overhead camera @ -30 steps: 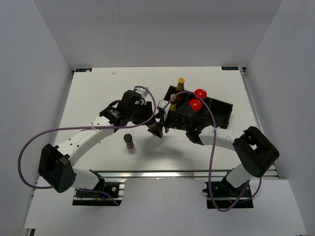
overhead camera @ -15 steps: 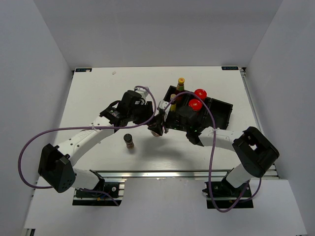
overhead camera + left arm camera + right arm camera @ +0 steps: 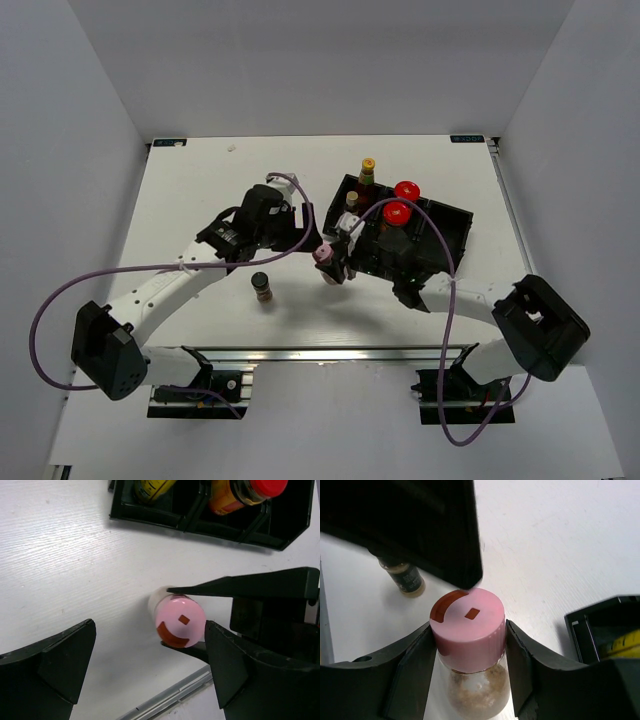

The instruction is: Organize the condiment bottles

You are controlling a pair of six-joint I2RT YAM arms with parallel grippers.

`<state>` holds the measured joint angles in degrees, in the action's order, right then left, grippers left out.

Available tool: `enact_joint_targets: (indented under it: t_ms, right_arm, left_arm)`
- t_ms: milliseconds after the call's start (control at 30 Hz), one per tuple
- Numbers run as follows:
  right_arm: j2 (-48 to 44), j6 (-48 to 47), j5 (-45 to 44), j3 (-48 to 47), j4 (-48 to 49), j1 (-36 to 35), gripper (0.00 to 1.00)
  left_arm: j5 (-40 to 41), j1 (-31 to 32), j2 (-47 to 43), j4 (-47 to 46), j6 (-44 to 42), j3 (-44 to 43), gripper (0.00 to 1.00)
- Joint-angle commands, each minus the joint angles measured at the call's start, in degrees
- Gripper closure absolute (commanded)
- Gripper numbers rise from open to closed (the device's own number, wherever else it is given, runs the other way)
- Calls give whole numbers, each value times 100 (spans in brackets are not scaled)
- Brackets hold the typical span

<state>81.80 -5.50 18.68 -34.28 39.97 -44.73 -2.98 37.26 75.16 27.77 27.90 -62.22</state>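
While overhead hides grip, right wrist shows right gripper (image 3: 468, 656) clamping pink-capped bottle (image 3: 467, 622); left gripper (image 3: 150, 647) spread wide.

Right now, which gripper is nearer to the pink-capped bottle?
Right. The right gripper is shut on the pink-capped bottle, with a finger on each side. The left gripper is open close by, its fingers spread wide of the bottle and not touching it.
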Motion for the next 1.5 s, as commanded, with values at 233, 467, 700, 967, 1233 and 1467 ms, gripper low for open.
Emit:
enact_joint_targets:
  t_ms: [233,467,700,967,1233,1467]
  right_arm:
    - [-1569,734,-1952,791,118,692,80]
    - [-2361,1261,-2896,897,-736,2186,80]
    - [-2389,1059,-3423,1002,-464,2934,79]
    - [-1564,1243,-3266,1073,661,3752,80]
    - [-332,1147,-2553,915,1889,3998,78]
    - [582,1051,-2387,800,2444,4139,76]
  left_arm:
    - [1861,-34,-519,-886,-20,122,2]
    - [1362,-701,-80,-1370,-118,166,2]
    - [1467,-957,-97,-1503,-285,596,2]
    - [1502,-1089,-195,-1608,-312,764,2]
    - [1450,-1344,34,-1432,-101,860,2]
    - [1388,-1467,-150,-1625,-4,1168,2]
